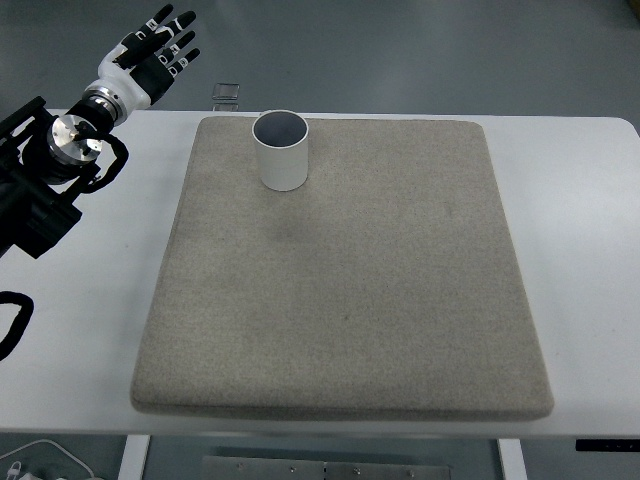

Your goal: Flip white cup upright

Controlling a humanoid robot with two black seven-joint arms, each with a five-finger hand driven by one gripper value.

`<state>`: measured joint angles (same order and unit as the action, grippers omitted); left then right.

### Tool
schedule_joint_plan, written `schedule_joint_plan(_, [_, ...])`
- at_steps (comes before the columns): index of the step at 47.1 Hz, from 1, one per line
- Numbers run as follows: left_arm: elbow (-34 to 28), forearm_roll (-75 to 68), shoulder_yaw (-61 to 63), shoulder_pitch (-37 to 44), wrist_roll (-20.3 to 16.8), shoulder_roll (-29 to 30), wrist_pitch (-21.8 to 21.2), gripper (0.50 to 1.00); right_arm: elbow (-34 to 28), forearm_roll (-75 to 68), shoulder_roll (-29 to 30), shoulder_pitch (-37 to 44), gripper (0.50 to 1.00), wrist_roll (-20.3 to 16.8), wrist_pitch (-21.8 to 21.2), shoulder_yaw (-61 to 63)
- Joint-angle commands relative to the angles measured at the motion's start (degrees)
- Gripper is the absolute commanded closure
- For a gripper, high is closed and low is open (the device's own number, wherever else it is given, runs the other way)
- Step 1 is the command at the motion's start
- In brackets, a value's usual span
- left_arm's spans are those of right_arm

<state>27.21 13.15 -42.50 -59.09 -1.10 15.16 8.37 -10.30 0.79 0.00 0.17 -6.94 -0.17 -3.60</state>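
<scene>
On the grey mat [340, 290], the white cup [281, 150] is stood upright; left hand [158, 52] is kept spread, nothing held.

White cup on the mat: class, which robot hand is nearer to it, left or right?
Left. The left robot hand hovers past the table's far left corner, fingers spread, apart from the upright cup. The right robot hand is not in view.
</scene>
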Motion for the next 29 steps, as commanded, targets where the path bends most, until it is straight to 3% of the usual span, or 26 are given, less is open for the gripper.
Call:
schedule_joint_plan(1, [-2.68, 1.35, -0.04, -0.42, 1.01, -1.80, 0.16, 0.506, -0.08, 0.00, 0.00, 0.01, 0.570, -0.09, 0.08, 0.00])
schedule_joint_plan(9, [-5.93, 2.93, -0.39, -0.42, 1.01, -5.05, 0.77, 0.506, -0.25, 0.00, 0.00, 0.01, 0.570, -0.09, 0.08, 0.00])
schedule_joint_plan(29, [-6.99, 3.63, -6.37, -0.42, -0.48, -10.94, 1.12, 0.506, -0.25, 0.00, 0.00, 0.01, 0.570, -0.09, 0.08, 0.09])
